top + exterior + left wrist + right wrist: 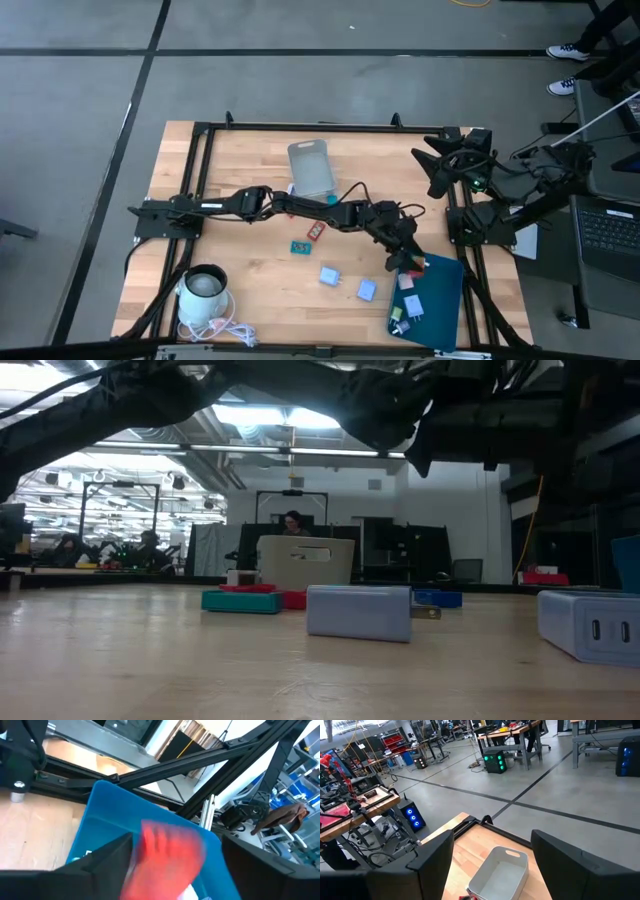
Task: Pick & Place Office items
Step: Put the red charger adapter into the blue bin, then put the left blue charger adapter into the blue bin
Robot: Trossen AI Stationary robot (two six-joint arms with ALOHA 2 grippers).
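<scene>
My left arm reaches across the table to the dark-teal tray (pixel 440 300). Its gripper (pixel 408 262) (pixel 175 842) hangs open over the tray's far left corner. A blurred red piece (pixel 167 857) shows between its fingers, above the tray's blue floor (pixel 115 805). Several small pieces lie in the tray (pixel 408 305). On the wood lie a teal-and-red piece (pixel 300 247), a red piece (pixel 316 230) and two light-blue blocks (pixel 329 276) (pixel 366 290). My right gripper (pixel 440 165) (pixel 492 840) waits open and high at the far right, with nothing between its fingers. My left gripper has the red piece (pixel 150 845) between its spread fingers, close beside one finger (pixel 107 862) and with a gap to the other (pixel 260 870). The piece is blurred, and I cannot tell whether a finger touches it. The fingers slant a little downward toward the table's right edge.
The translucent grey bin (pixel 312 168) (pixel 497 870) stands at the far middle of the table. A white kettle with a cord (pixel 203 292) stands at the near left corner. Black frame rails (pixel 460 230) run along the table's edges. Bare wood lies near the front middle.
</scene>
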